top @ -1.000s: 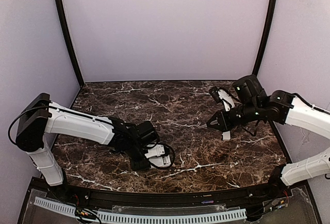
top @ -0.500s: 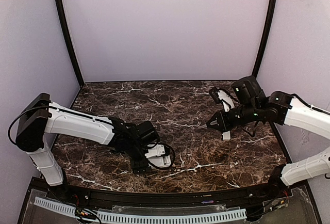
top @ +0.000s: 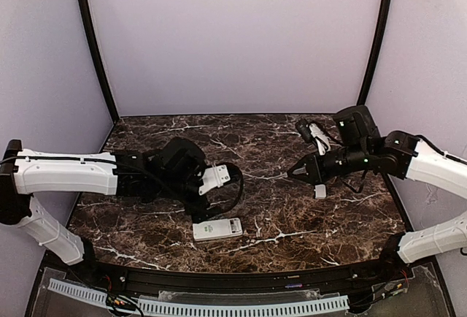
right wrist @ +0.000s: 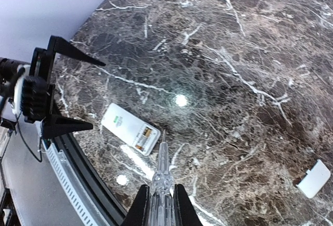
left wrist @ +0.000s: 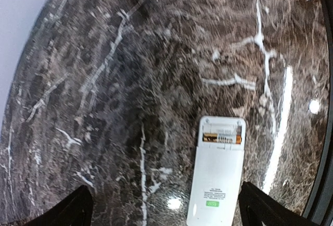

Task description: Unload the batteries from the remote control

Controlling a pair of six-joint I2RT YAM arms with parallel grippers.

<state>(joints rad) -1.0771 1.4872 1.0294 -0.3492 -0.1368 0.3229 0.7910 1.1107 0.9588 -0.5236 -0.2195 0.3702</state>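
Observation:
The white remote control (top: 217, 228) lies back side up near the table's front edge. In the left wrist view (left wrist: 218, 174) its battery bay is open and one gold battery (left wrist: 222, 138) shows inside. My left gripper (top: 203, 201) hangs open and empty above the remote, its two dark fingertips (left wrist: 78, 205) wide apart. My right gripper (top: 299, 173) is at the right, shut on a clear pointed tool (right wrist: 161, 174). That tool's tip points toward the remote (right wrist: 130, 128) from well above.
A small white squarish plastic piece (top: 319, 191) lies on the marble under the right arm, and also shows in the right wrist view (right wrist: 314, 179). The black front rail (top: 219, 277) runs just below the remote. Lilac walls close the back and sides.
My left arm has lifted off the remote and drawn back and up, uncovering it on the table. The right arm has barely moved.

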